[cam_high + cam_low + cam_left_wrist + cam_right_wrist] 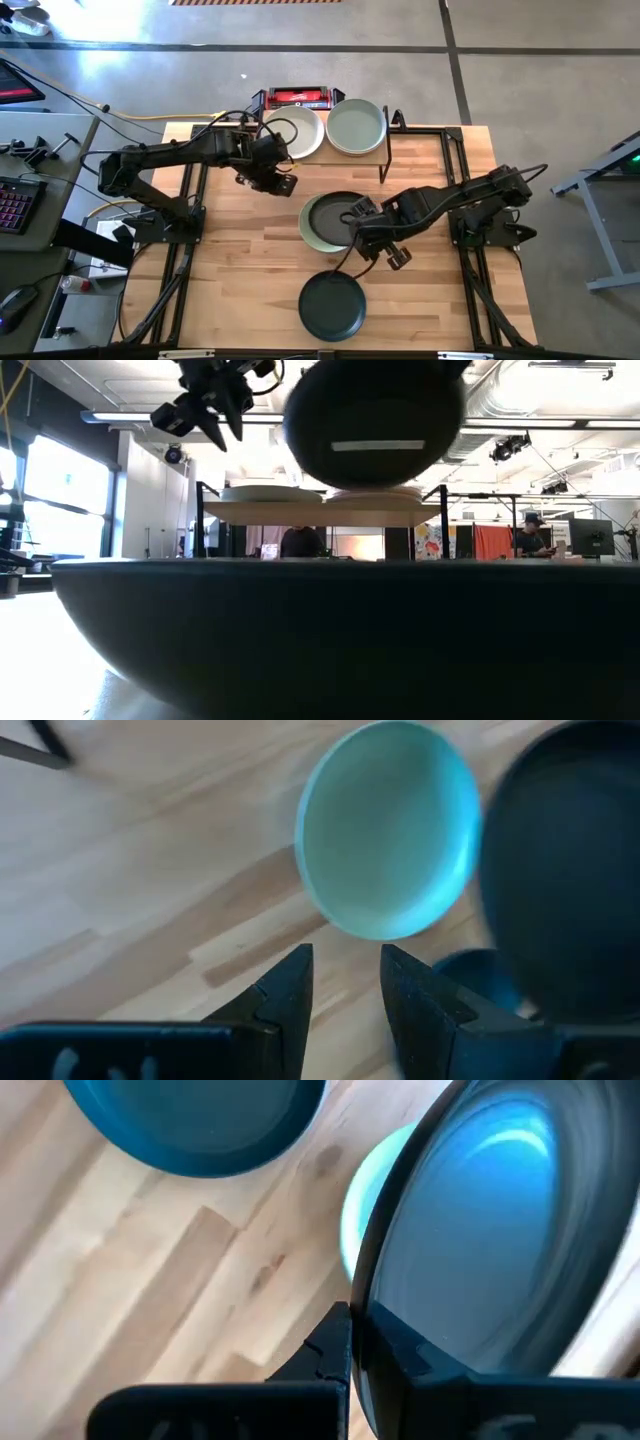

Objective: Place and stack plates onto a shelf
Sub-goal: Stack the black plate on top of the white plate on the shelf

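My right gripper is shut on a black plate, which it holds tilted above a sage green plate lying flat at the table's middle. A second black plate lies near the table's near edge and fills the low view. The shelf stands at the far edge and carries a white plate and a sage green plate side by side. My left gripper hovers open just in front of the shelf's white plate, touching nothing. My right gripper pinches the black plate's rim, one finger on one face and the other on the opposite face. The plate is lifted clear and stands steeply tilted over the green plate.
A red and black box sits behind the shelf. Black frame rails run along the table's left and right sides. Bare wood lies to the left of the middle plates. People show in the room beyond the table.
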